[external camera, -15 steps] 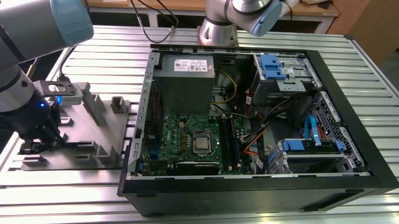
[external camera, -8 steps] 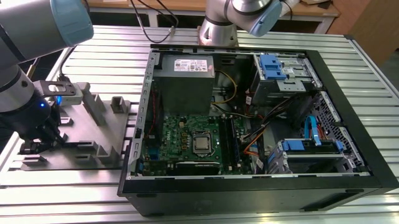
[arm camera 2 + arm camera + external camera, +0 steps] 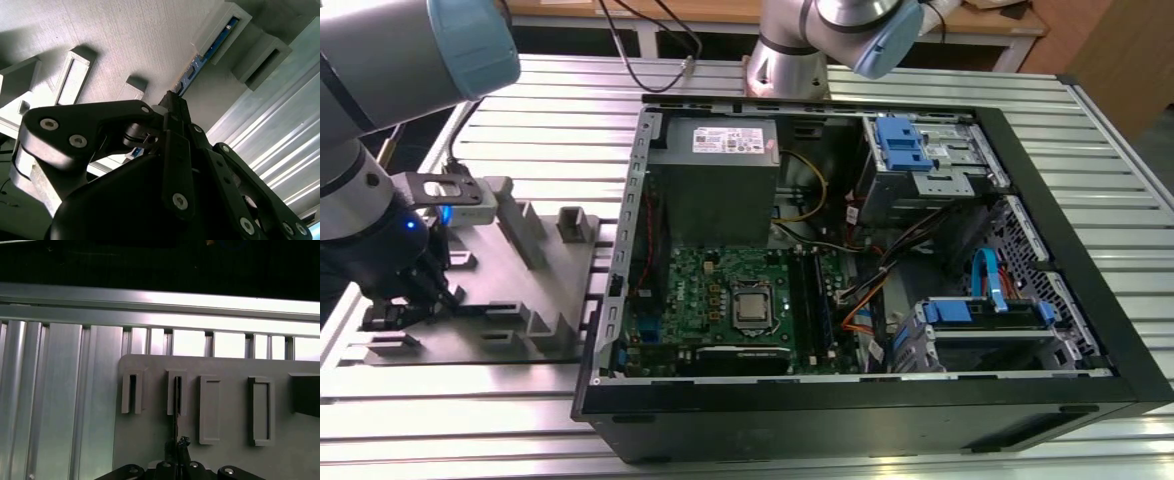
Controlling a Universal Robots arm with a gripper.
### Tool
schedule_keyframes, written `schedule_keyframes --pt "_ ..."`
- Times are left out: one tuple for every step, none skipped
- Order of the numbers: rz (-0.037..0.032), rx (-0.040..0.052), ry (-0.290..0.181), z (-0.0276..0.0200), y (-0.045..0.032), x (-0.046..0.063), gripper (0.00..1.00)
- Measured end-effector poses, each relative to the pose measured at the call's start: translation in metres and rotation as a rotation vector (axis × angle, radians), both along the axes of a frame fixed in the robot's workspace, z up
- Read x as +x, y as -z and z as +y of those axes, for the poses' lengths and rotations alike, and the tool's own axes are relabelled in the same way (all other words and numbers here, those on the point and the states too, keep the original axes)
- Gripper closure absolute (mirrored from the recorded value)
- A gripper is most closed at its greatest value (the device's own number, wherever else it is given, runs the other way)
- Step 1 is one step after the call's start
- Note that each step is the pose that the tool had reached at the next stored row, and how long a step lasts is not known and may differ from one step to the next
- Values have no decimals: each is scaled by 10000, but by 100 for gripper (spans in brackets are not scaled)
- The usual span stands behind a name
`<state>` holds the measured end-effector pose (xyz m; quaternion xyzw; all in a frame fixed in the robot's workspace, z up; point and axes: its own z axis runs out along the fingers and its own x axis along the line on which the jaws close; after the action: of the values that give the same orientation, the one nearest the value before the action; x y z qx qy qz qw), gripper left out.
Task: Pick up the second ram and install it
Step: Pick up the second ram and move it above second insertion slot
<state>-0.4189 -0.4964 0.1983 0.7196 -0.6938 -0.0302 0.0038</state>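
1. The counter [image 3: 520,90], ribbed aluminium, lies under the fingers [image 3: 172,102] and runs out past them on every side.
2. The case [image 3: 854,415] lies on the counter with its open side up. It is well apart from the fingers, toward the exterior view's right. Its green board [image 3: 707,290] faces up, with black slot rails [image 3: 809,300] along one side.
3. The arm [image 3: 374,60] comes down from above the fingers at the exterior view's left (a blue light glows at its wrist).
4. The plate [image 3: 520,300], a flat grey fixture, rests on the counter right beneath the fingers and just beside the case.
5. Grey slotted blocks [image 3: 210,410] stand up from the plate just ahead of the fingertips. The first wrist view shows them as a row.
6. The ram [image 3: 204,56], a thin blue-green stick, stands on edge over the plate. Its far end sits in the slot of one block, and its near end runs straight back toward the fingertips (the first wrist view shows it edge-on, as a dark line).
7. The fingers are pressed together by the ram's near end, with nothing between the tips. They sit low over the plate, and both wrist views show the tips meeting by the stick.
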Motion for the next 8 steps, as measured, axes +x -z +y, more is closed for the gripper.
schedule_keyframes --pt "0 -1 0 0 -13 0 91" --pt "3 -3 0 0 -30 0 91" --pt "5 -4 0 0 -47 0 91" --pt "4 -3 0 0 -62 0 91" --pt "4 -3 0 0 -77 0 91" --pt "5 -4 0 0 -93 0 91" --pt "4 -4 0 0 -108 0 91" --pt "4 -3 0 0 -117 0 91"
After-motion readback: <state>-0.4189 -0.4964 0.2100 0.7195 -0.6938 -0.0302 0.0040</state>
